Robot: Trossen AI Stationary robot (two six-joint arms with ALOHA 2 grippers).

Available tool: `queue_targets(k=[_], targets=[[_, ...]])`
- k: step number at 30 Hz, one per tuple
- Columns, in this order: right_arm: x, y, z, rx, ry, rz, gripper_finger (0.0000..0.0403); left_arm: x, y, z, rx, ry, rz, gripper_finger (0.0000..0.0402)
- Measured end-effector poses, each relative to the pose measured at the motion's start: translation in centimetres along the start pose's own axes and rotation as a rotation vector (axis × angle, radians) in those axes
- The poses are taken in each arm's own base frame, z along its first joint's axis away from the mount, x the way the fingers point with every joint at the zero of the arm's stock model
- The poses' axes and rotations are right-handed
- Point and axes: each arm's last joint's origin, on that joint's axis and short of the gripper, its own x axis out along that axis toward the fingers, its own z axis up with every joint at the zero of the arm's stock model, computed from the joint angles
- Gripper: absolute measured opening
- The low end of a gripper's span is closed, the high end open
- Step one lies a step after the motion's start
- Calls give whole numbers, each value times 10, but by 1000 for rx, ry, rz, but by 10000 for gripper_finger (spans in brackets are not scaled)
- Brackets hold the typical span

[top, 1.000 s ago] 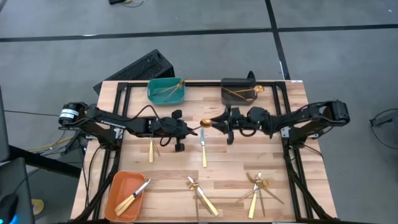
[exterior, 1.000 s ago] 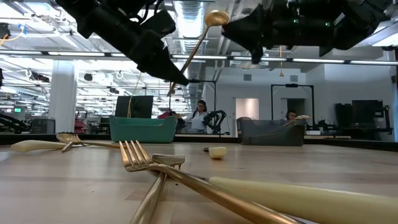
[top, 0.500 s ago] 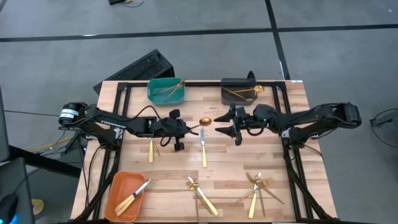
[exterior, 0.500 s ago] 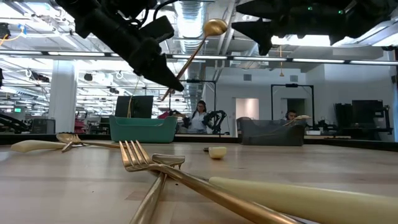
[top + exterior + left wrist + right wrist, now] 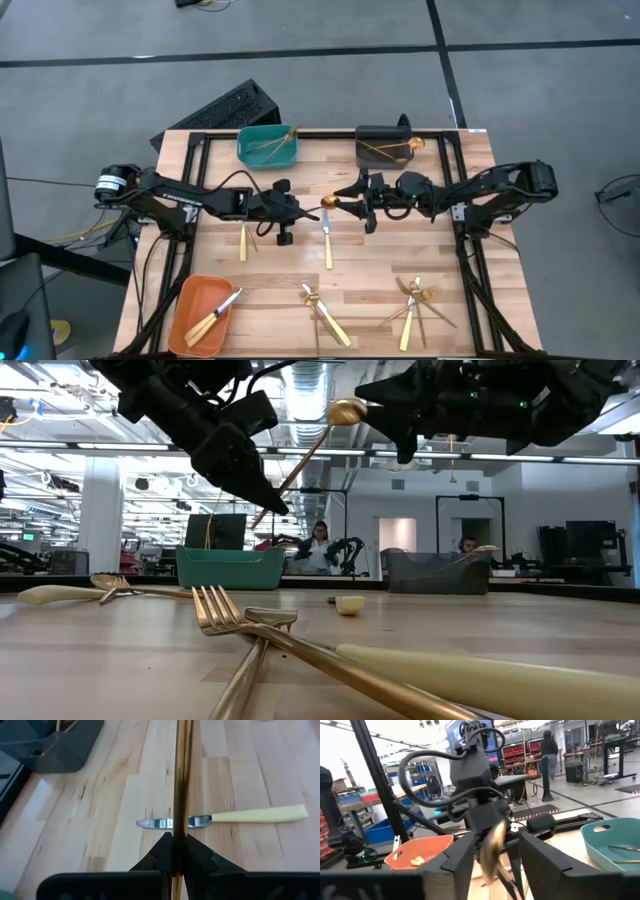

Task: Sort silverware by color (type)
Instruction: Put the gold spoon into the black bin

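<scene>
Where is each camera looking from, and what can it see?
High view: above, looking straight down at the table, both arms and the bins.
Low view: at tabletop height, looking across forks into the room; both arms overhead.
Left wrist view: looks down past the left gripper, shut on the spoon, at a knife.
Right wrist view: looks between the right gripper's open fingers at the left arm.
All four show the spoon.

From above we see the left gripper holding a gold spoon by its handle, its bowl between the right gripper fingers — mid-table, between the teal bin and dark grey bin
</scene>
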Motion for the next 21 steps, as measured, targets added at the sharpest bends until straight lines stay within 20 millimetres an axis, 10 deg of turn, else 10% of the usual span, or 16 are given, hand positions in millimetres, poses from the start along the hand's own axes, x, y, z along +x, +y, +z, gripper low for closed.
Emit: queue_targets(k=[10, 21], targets=[[7, 1, 4, 34, 46, 4, 41, 2, 10, 0, -7, -11, 17, 11], [2, -1, 14, 17, 37, -138, 30, 2, 19, 1, -120, -13, 217, 65]])
